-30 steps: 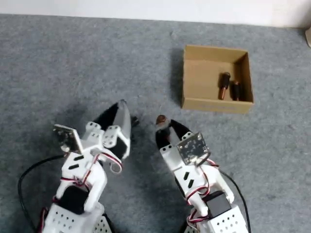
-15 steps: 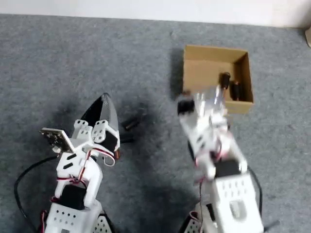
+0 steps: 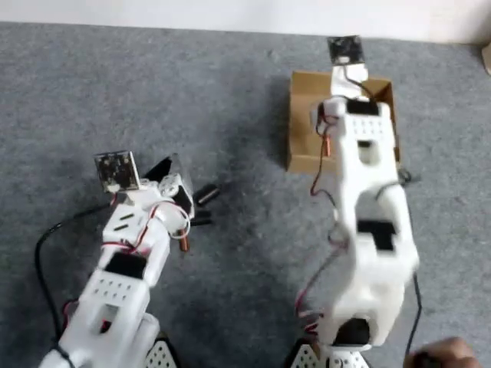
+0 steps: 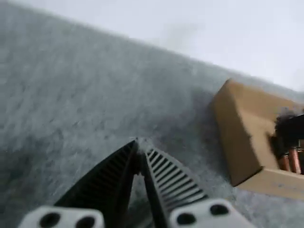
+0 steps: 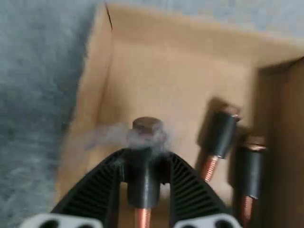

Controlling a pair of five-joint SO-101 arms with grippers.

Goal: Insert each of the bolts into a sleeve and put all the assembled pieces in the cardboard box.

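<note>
Bolt+sleeve (image 5: 146, 129) gripped in my right pincer (image 5: 144, 160) over box (image 5: 92, 99); two sets (image 5: 221, 135) already inside. Left pincer (image 4: 138, 148) closed, empty. Loose parts (image 3: 203, 193) on counter (image 3: 92, 92) left to do.

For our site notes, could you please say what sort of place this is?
Probably a robotics lab or hobby workbench: two small white arms on a grey felt table, and a cardboard box holding sleeved bolts, with another sleeved bolt in the right hand.
</note>
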